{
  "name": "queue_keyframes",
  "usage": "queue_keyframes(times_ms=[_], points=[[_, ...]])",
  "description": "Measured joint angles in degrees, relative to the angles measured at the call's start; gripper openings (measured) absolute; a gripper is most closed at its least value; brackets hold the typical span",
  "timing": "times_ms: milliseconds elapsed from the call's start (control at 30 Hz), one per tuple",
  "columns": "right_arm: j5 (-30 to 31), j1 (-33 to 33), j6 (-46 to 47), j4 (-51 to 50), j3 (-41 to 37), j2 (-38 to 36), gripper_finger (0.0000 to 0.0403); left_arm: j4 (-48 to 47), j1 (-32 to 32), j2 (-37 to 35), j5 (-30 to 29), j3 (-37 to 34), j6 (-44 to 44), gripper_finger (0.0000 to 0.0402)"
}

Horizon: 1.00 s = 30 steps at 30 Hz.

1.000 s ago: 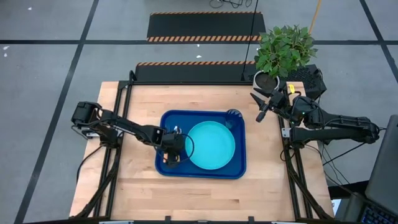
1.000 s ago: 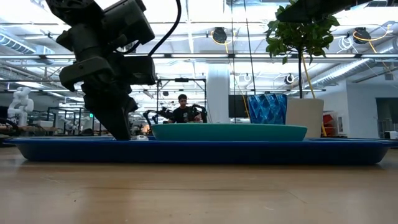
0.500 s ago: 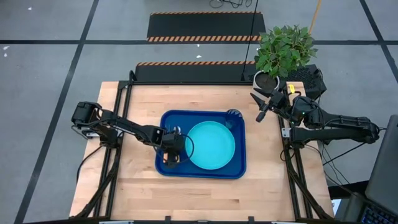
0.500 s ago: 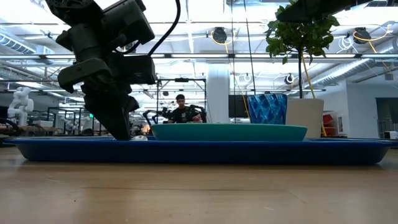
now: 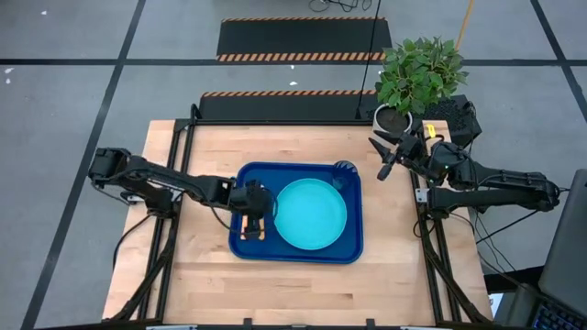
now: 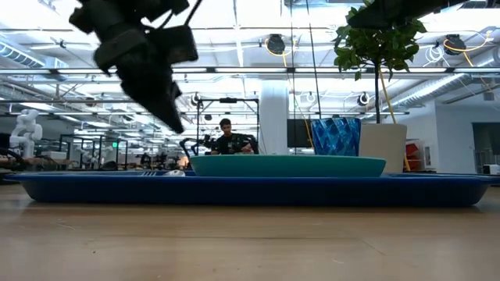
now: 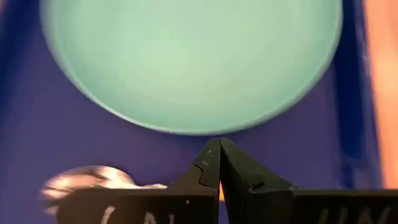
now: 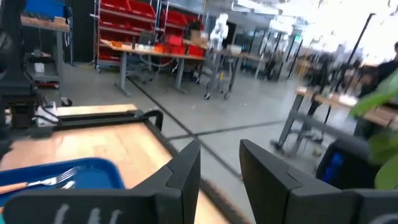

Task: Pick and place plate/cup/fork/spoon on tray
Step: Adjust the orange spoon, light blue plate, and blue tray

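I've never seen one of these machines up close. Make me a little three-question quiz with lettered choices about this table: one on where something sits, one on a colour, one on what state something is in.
1. Where is the cup?
A. On the bare wood beside the plant
B. In a far corner of the tray, on the right arm's side
C. Stacked on the plate

2. What colour is the plate?
A. Turquoise
B. White
C. Orange

3. How do the fingers of the left end effector stand?
A. Spread wide
B. Clamped on the plate's rim
C. Pressed shut with nothing between them

Answers:
1 B: the high view shows it inside the tray's rim, at the corner nearest the plant.
2 A: it reads turquoise against the dark blue tray in the high and left wrist views.
3 C: the left wrist view shows both tips meeting, short of the plate.
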Motion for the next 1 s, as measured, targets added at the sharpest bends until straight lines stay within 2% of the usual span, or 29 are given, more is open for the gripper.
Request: queue_keyframes(times_ms=[167, 267, 400, 567, 800, 1000], points=[[-0.47, 0.00, 8.21, -8.18, 0.02, 2.28, 0.0106, -1.71, 1.31, -2.36, -9.47, 2.37, 1.31, 0.0001], [-6.71, -0.01, 12.65, -14.62, 0.02, 5.45, 0.0106, -2.00, 2.80, -3.07, -12.05, 2.59, 1.31, 0.0005], [-12.21, 0.32, 14.75, -19.72, 0.43, 9.57, 0.0106, 0.85, 4.58, -3.34, -12.21, 2.83, 2.54, 0.0017], [-12.06, 2.33, 14.07, -29.28, 5.38, 13.21, 0.0106, 3.33, 5.08, -5.71, -12.20, 2.90, 5.48, 0.0022], [-20.68, 8.05, 13.36, -39.88, 10.73, 18.52, 0.0106, -0.92, 5.32, -10.66, -12.65, 2.88, 6.54, 0.0023], [-26.21, 12.97, 18.49, -43.37, 10.78, 25.92, 0.0106, -6.25, 6.30, -11.33, -12.69, 2.32, 4.32, 0.0024]])
